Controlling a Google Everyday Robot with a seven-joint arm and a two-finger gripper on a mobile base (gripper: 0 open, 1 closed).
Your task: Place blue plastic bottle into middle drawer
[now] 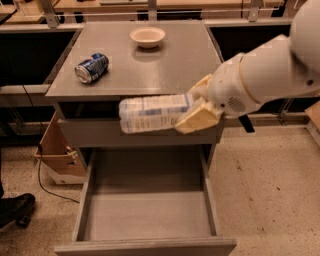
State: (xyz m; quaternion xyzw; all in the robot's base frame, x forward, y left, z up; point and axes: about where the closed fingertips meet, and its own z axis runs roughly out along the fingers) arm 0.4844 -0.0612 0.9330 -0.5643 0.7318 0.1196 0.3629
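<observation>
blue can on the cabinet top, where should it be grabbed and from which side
Grip the blue can across its mid body from above: it lies on its side on the cabinet top, rim end facing lower left, so close across that axis. The end effector is occupied, shut on the blue plastic bottle above the open middle drawer.

A lab or workshop is suggested by the speckled hard floor [270,200], the rows of metal-framed benches [100,5], a cardboard box [52,145] and a loose cable [41,177]. The tool [196,106] is seen above the open drawer [145,246], clamped on the bottle [150,112].
</observation>
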